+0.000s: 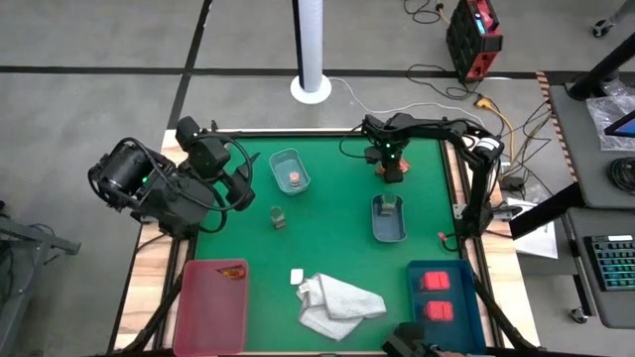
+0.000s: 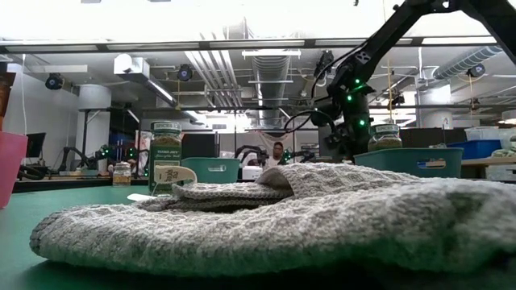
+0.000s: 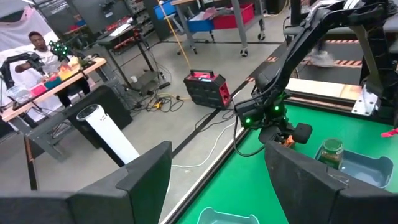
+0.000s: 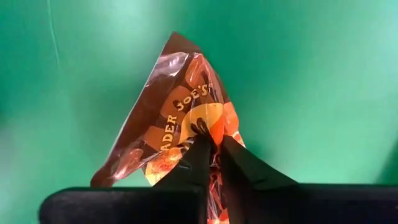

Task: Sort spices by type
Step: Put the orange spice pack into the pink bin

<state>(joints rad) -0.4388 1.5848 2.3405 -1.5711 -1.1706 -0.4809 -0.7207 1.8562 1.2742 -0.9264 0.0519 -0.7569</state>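
from above, the green table (image 1: 327, 238) holds the right gripper (image 1: 394, 171) near its far edge, fingers pinched together on a red-orange and brown packet (image 1: 395, 175) that sits just beyond a pale blue-green tray (image 1: 388, 230); that tray holds a small greenish jar (image 1: 388, 203). a second pale tray (image 1: 289, 164) further left holds a clear jar with a pinkish top (image 1: 295, 178), and another greenish jar (image 1: 279, 217) stands alone on the green just nearer than the left tray. the left gripper (image 1: 241, 190) waits over the left side of the table, its fingers spread apart and holding nothing. along the near edge sit a pink bin (image 1: 211, 309) with a packet (image 1: 232, 270) at its far end, a white cloth (image 1: 339, 304), and a blue bin (image 1: 443, 323) with two bright red blocks (image 1: 435, 282). in the low view the cloth (image 2: 266, 221) fills the foreground, a greenish jar (image 2: 166, 158) stands upright behind it, and the right arm (image 2: 355, 113) comes down at the right beside a tray with a jar (image 2: 385, 137) in it. in the left wrist view the left arm's own two dark fingers (image 3: 146, 180) stand well apart, and beyond them the right gripper (image 3: 283, 135) is low over the table, beside the tray with the greenish jar (image 3: 330, 153); a person (image 3: 38, 43) sits at a bench far back in the room. in the right wrist view the two fingers (image 4: 199, 158) are clamped together on the crumpled packet (image 4: 177, 124), which spreads out beyond the tips against the green surface.
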